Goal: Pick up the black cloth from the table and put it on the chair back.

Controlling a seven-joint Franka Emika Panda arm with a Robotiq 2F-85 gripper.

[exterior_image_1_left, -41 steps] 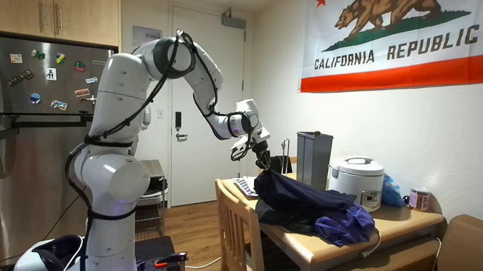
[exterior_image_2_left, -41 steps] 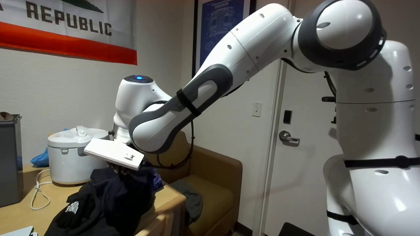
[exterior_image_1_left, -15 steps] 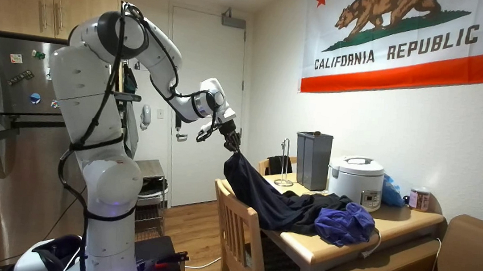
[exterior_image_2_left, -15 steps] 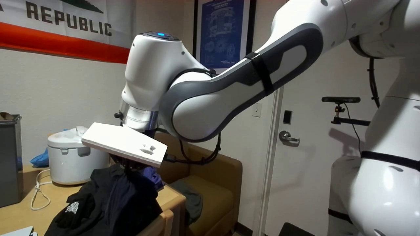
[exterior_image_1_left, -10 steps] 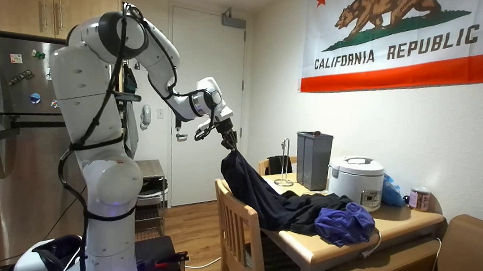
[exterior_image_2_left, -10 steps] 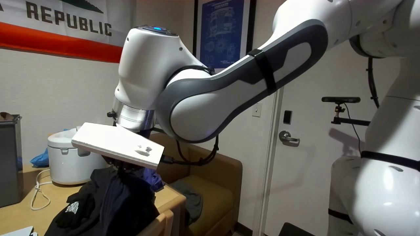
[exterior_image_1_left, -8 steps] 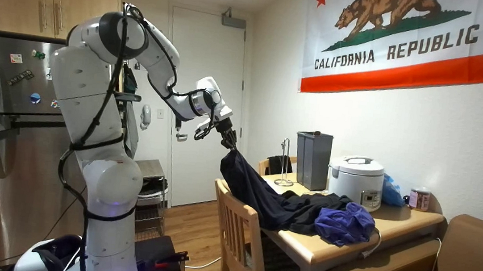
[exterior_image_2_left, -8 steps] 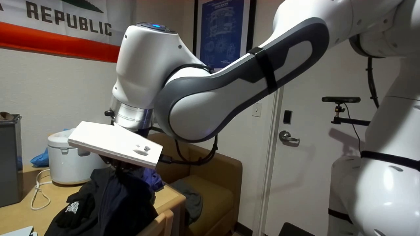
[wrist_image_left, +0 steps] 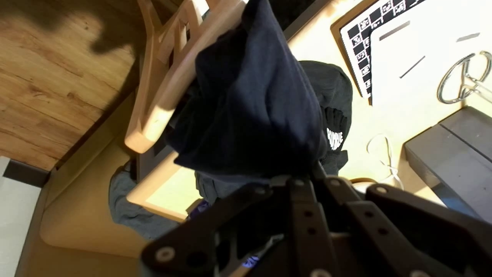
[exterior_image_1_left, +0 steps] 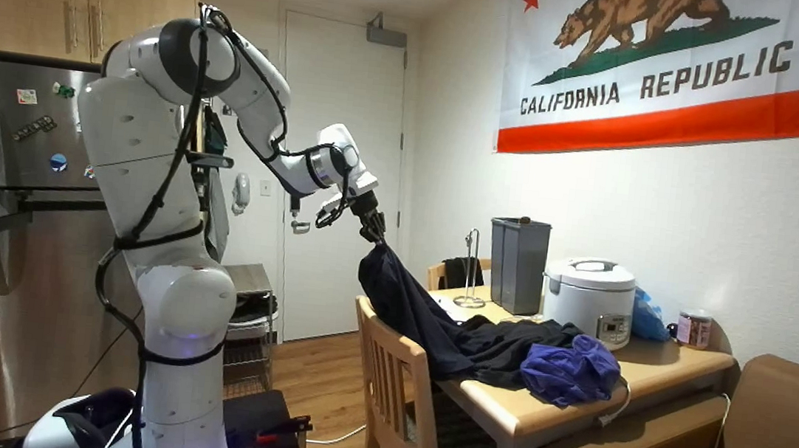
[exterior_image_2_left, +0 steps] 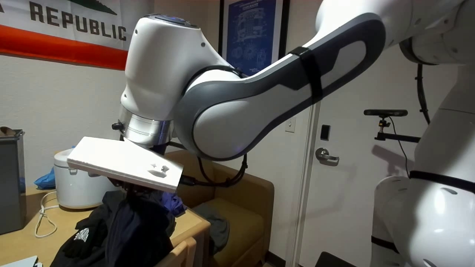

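Note:
The dark navy-black cloth (exterior_image_1_left: 406, 306) is lifted at one end; its other end lies on the wooden table (exterior_image_1_left: 510, 403). My gripper (exterior_image_1_left: 377, 239) is shut on the raised end, above the chair side of the table. In the wrist view the cloth (wrist_image_left: 265, 100) bunches at the fingertips (wrist_image_left: 301, 175). The wooden chair back (exterior_image_1_left: 393, 357) stands at the table edge, just below the raised cloth; I cannot tell whether they touch. In an exterior view the white wrist plate hides most of the gripper, with the cloth (exterior_image_2_left: 137, 230) under it beside the chair back (exterior_image_2_left: 182, 254).
A purple cloth (exterior_image_1_left: 570, 368) and a black cloth with white lettering (exterior_image_2_left: 81, 237) lie on the table. A rice cooker (exterior_image_1_left: 588, 299), a grey bin (exterior_image_1_left: 517, 266), a wire stand (exterior_image_1_left: 471, 269) and a jar (exterior_image_1_left: 694, 329) stand there. A brown sofa (exterior_image_2_left: 237, 215) is beside it.
My gripper has drawn back from over the table toward the chair side and risen, pulling the cloth's held end with it. In the last half second it moved slightly further that way.

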